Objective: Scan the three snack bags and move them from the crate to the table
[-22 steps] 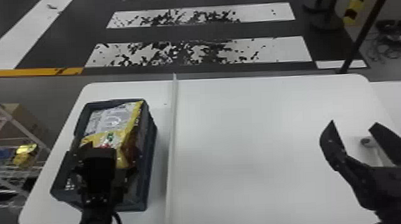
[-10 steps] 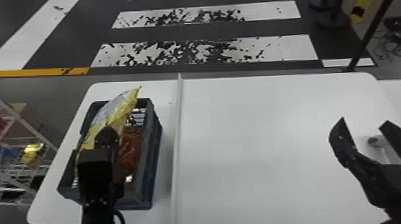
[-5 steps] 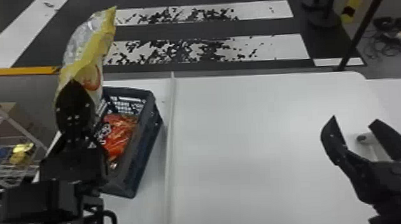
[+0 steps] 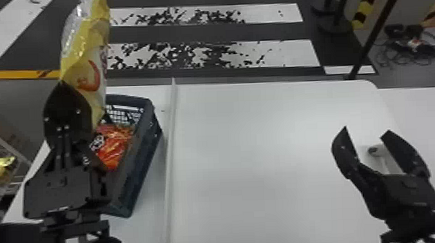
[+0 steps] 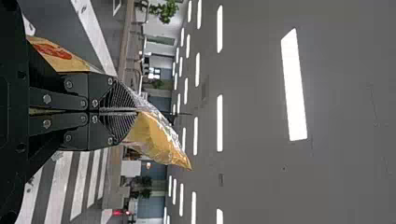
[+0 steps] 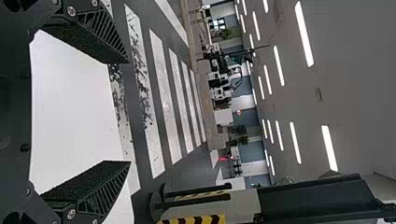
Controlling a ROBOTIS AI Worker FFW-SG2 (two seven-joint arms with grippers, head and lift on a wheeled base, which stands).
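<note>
Holding the yellow snack bag (image 4: 86,48) upright near the crate (image 4: 138,170), fingers pressed together on it, the left hand (image 5: 133,111) may let it slip, as it seems to pinch only a fold.

Upper bag (image 4: 87,65): yellow and silver, with a white panel and red-orange print. Lower bag (image 4: 112,154): glossy red-orange, marked in white and black. Crate (image 4: 144,160): dark blue-grey, latticed end wall. Bench (image 4: 273,162): plain white; divider (image 4: 171,159) off-white. Left hand (image 4: 69,97): black, dotted with silvery screws. Right hand (image 4: 366,129): black, slanted ribs along the finger sides in its wrist view. Floor (image 4: 207,33): dark grey, banded white, stripes flecked black; edge line (image 4: 11,74) orange-yellow. Post (image 4: 364,3): yellow-and-black diagonals.
</note>
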